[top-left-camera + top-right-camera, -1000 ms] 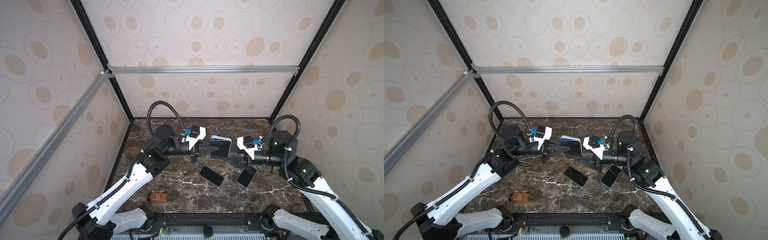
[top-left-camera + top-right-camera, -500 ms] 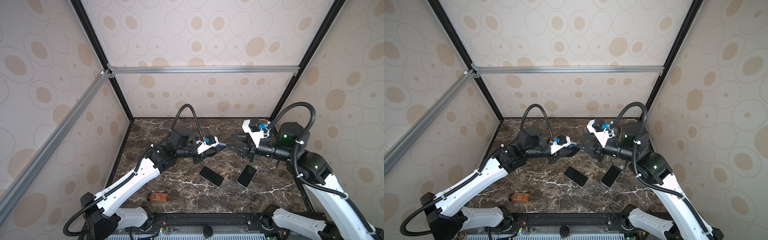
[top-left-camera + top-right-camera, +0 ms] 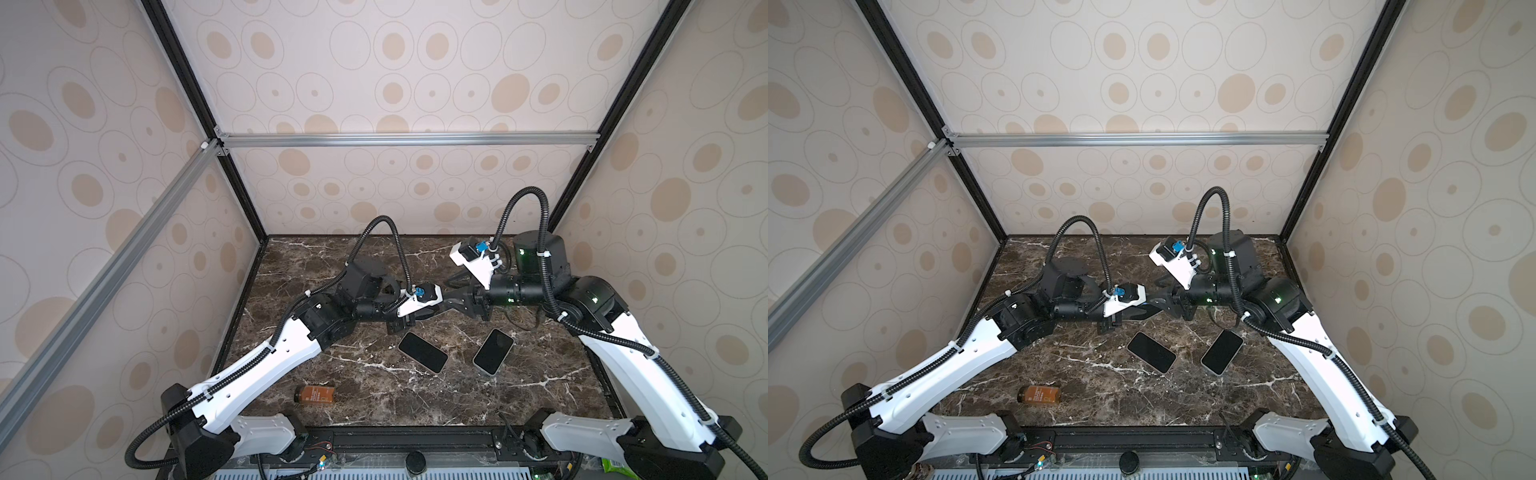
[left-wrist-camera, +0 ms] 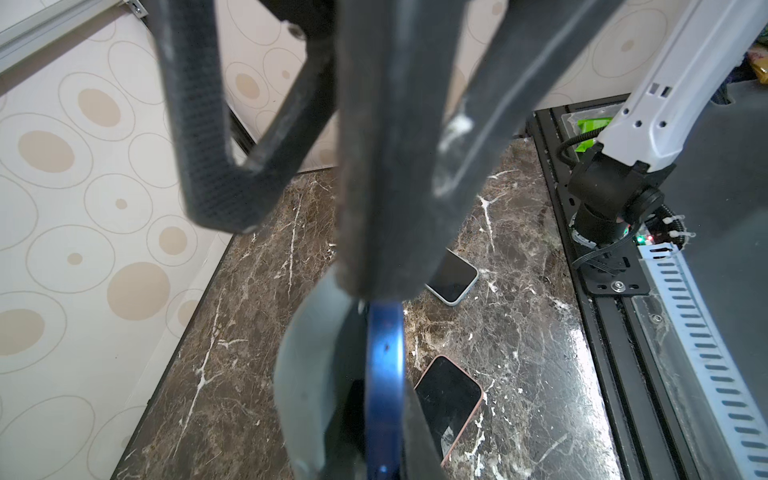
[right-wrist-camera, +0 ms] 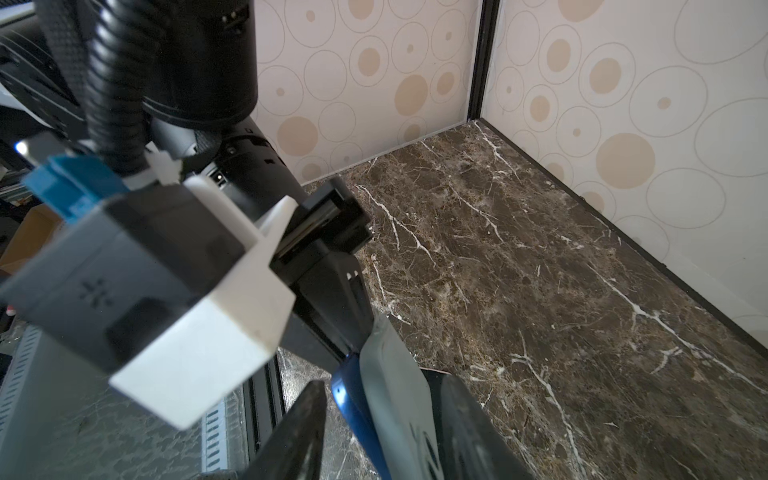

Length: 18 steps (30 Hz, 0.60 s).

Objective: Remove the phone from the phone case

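- Clamping left gripper (image 4: 382, 282) tight on end of blue phone (image 4: 384, 365).
- Straddling phone and grey phone case (image 5: 395, 374) with right gripper (image 5: 380, 386), half open, contact unclear.
- Judging phone case soft, phone stiff and slippery; taking hold at loose lip.

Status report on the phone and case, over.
Left gripper shut on blue phone. Right gripper straddles phone and grey case, grip unclear. Case peeled partway off. Two spare phones on marble table, untouched.

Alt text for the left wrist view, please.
The left tool, shut, pinches the end of a blue phone whose grey case bows away from it. A pink-edged phone and a pale-edged phone lie screen-up on the marble table beyond.
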Tool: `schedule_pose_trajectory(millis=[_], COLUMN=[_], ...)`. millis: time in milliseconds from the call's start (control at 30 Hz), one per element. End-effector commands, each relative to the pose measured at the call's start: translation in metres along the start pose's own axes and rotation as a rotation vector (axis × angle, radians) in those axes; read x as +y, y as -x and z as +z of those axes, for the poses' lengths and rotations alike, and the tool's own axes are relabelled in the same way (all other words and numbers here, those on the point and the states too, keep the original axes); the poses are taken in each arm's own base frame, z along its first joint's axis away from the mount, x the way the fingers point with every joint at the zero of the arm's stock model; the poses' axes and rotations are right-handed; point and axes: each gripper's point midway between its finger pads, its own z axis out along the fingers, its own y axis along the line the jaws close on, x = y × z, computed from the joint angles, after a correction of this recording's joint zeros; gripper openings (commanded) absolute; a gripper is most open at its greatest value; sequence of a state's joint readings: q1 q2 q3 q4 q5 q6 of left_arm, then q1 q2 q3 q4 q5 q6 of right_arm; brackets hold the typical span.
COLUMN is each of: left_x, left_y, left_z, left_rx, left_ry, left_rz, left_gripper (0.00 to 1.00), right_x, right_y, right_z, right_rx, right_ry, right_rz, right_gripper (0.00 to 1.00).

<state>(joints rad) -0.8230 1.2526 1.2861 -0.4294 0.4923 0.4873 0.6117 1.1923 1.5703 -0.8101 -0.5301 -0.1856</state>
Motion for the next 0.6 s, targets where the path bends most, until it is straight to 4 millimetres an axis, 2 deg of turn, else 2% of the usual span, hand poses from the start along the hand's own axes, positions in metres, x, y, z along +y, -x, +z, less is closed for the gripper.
schedule_pose_trajectory(millis=[0,333,567], left_x=[0.005,0.006,0.008], left_y=[0.036,0.038,0.039], left_z=[-0.018,-0.018,-0.019], left_rx=[-0.099,-0.107,-0.109], left_ry=[0.031,0.035,0.054], left_rz=[0.089,0.089,0.087], left_gripper=[0.0,0.0,0.0], right_x=[0.002,-0.002,-0.028], right_y=[0.001,-0.011,-0.023], right_z=[-0.002,0.009,0.013], right_rx=[0.014,0.077,0.136], right_ry=[0.0,0.014,-0.122], right_rz=[-0.001,0.016,0.017], right_gripper=[0.46,0.47,0.47])
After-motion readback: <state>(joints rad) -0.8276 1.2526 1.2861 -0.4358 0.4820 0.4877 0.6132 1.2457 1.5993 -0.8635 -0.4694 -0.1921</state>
